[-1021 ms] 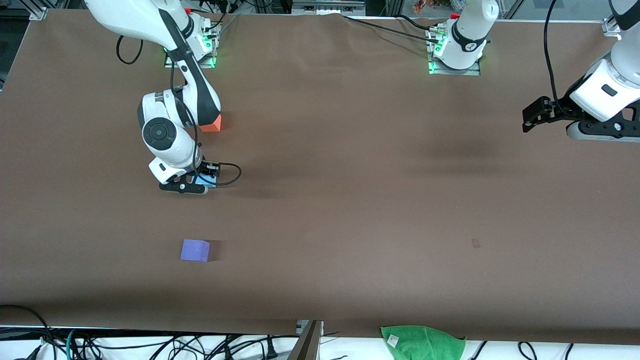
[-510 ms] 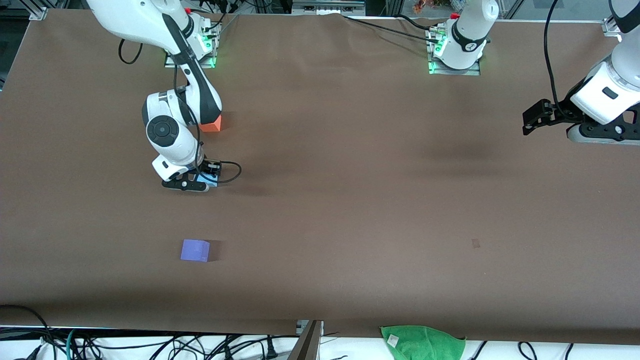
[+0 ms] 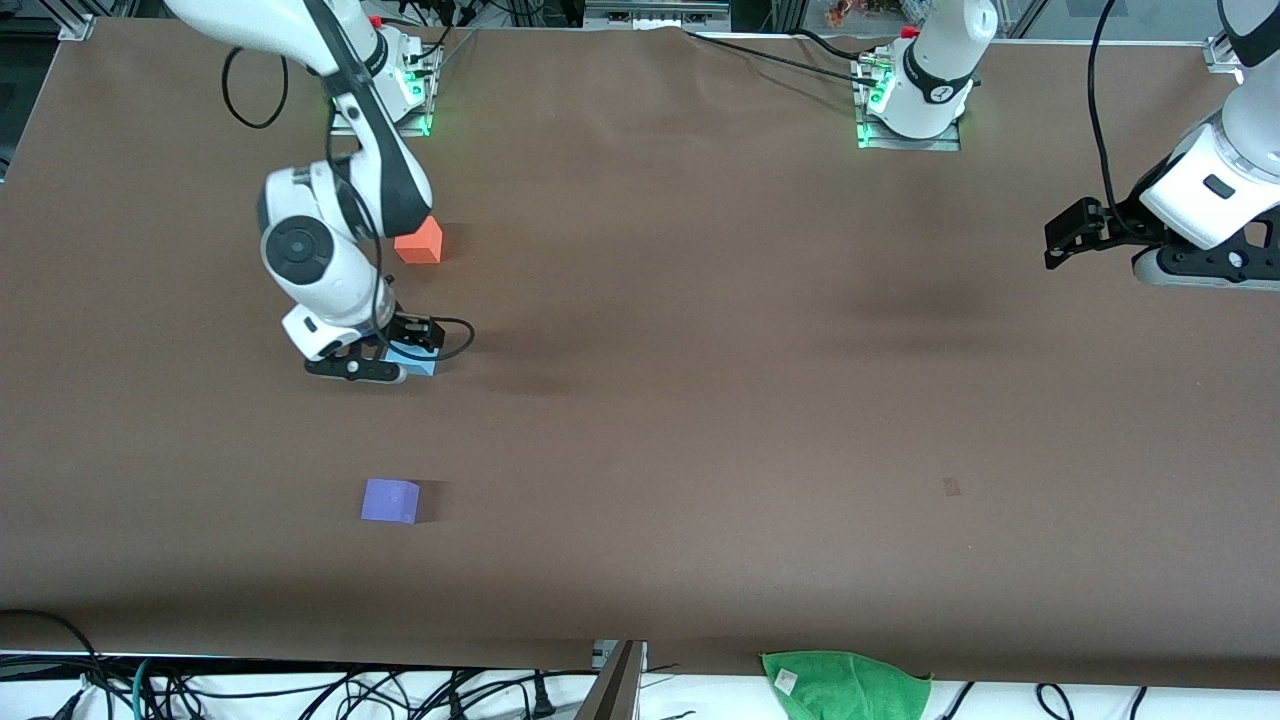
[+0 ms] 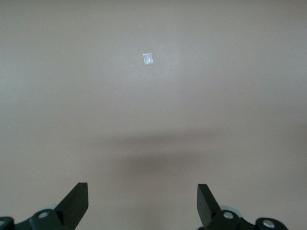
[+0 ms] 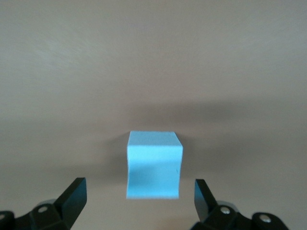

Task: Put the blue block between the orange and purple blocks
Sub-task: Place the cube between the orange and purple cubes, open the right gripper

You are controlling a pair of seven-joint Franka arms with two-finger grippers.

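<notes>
The blue block [image 3: 417, 361] rests on the brown table between the orange block [image 3: 419, 242], which lies farther from the front camera, and the purple block [image 3: 390, 500], which lies nearer. My right gripper [image 3: 372, 366] hangs low right over the blue block, open. In the right wrist view the blue block [image 5: 154, 165] stands on the table just ahead of the open right gripper [image 5: 139, 196], clear of both fingers. My left gripper [image 3: 1066, 236] waits open and empty at the left arm's end of the table, and it also shows in the left wrist view [image 4: 142, 201].
A green cloth [image 3: 845, 683] lies at the table's edge nearest the front camera. A small pale mark [image 3: 951, 487] is on the table surface; a pale patch [image 4: 148, 58] shows in the left wrist view. Cables hang below the table's near edge.
My right hand has risen a little, so more of the blue block and the whole orange block show. The left arm barely moved.
</notes>
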